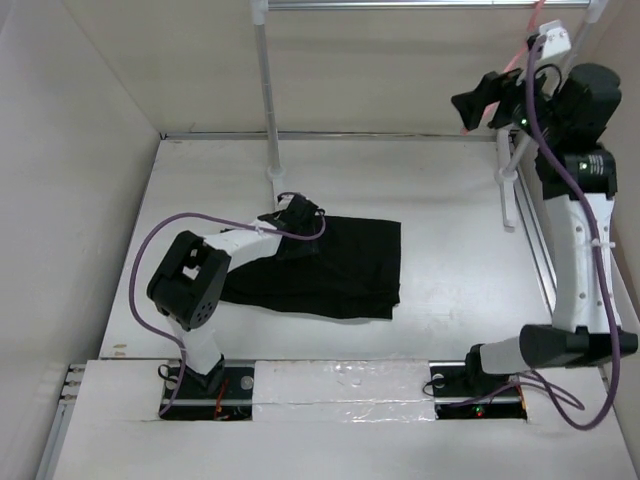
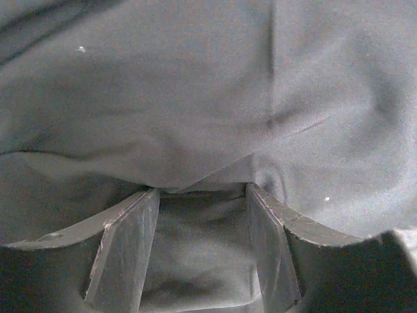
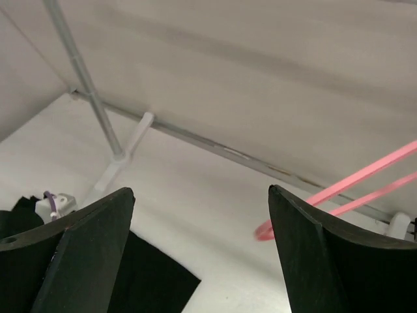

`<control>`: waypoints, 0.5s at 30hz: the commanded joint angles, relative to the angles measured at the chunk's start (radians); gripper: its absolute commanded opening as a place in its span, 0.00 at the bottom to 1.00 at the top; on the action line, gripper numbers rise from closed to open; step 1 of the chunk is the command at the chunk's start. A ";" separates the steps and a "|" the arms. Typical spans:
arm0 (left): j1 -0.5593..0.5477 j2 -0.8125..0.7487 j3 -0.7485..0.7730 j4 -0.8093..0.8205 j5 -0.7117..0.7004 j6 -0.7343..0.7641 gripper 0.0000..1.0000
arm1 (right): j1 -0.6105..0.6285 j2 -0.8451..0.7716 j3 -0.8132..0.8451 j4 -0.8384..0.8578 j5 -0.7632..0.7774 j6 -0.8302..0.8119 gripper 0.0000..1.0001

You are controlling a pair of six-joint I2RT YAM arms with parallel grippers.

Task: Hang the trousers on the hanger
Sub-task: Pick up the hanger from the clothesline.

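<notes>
For pickup, the trousers (image 1: 340,265) are straddled by the left gripper (image 2: 202,192), jaws parted; closure on the cloth is needed next. The right gripper (image 3: 202,195) is held agape.

We see a white table (image 1: 450,200) between plain walls (image 1: 60,200). At its far edge stands a white rack: upright pole (image 1: 268,90), crossbar (image 1: 400,5), and foot (image 3: 127,147) resting on the table.

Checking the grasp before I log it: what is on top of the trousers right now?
Only the left gripper, fingers spread, pressed into the far edge of the trousers. Cloth bunches between the fingers. The table beneath the cloth is covered.
</notes>
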 commanded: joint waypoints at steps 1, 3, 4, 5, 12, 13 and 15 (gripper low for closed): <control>0.030 0.105 0.053 -0.020 0.006 0.060 0.53 | -0.130 0.113 0.112 -0.018 -0.130 0.076 0.89; 0.041 0.116 0.092 -0.047 0.016 0.069 0.53 | -0.169 0.162 0.133 0.008 -0.176 0.139 0.91; 0.041 0.105 0.107 -0.066 0.021 0.078 0.53 | -0.190 0.198 0.129 0.049 -0.182 0.159 0.92; 0.041 0.096 0.124 -0.073 0.024 0.078 0.53 | -0.191 0.213 0.123 0.072 -0.181 0.207 0.93; 0.041 -0.030 0.118 -0.129 0.076 0.052 0.54 | -0.249 0.204 -0.031 0.307 -0.168 0.402 0.98; 0.041 -0.054 0.106 -0.130 0.084 0.049 0.54 | -0.249 0.204 -0.044 0.337 -0.168 0.422 0.98; 0.041 -0.076 0.094 -0.130 0.105 0.040 0.54 | -0.249 0.222 -0.067 0.351 -0.185 0.439 0.99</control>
